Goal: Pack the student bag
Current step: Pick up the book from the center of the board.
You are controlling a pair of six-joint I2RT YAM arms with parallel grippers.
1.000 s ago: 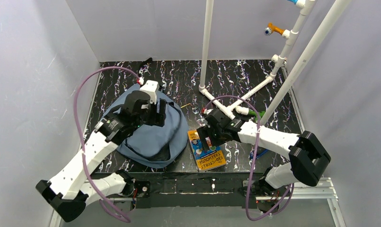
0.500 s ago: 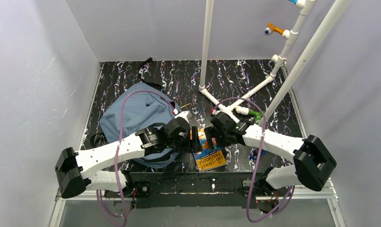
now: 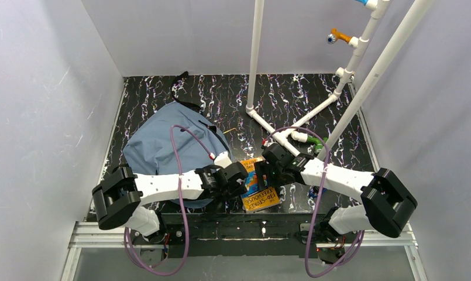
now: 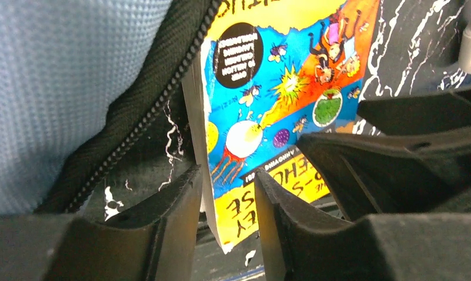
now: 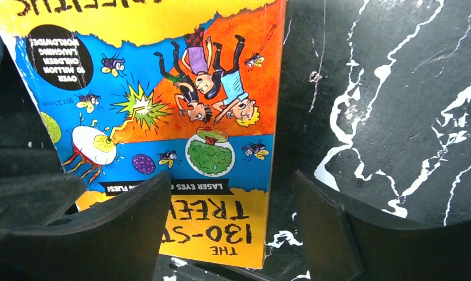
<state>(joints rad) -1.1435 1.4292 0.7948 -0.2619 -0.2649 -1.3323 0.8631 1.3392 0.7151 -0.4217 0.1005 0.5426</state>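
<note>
Soft blue fabric, the student bag [image 3: 154, 147] is lying at 9 o'clock from the book [image 3: 262, 199]: likely floppy, light, so grab the zipper rim [image 4: 157, 88]. Left gripper [image 4: 227, 181] is straddling the book edge, can't tell if clamped; right gripper [image 5: 230, 181] is hanging spread wide.

The top view is bright and even, lit from above. Pale walls bounce soft light, and the arms cast only faint shadows on the counter [image 3: 303, 88]. Both wrist views are dimmer. In the left one the left tool [image 4: 224, 199] is a dark, blurred mass from 4 to 8 o'clock. The bag [image 4: 57, 70] looks slightly soft at 10 o'clock, with deep shadow beside it. In the right one the book [image 5: 162, 105] is sharp and vivid, and the right tool [image 5: 230, 211] is blurred at 6 o'clock.
</note>
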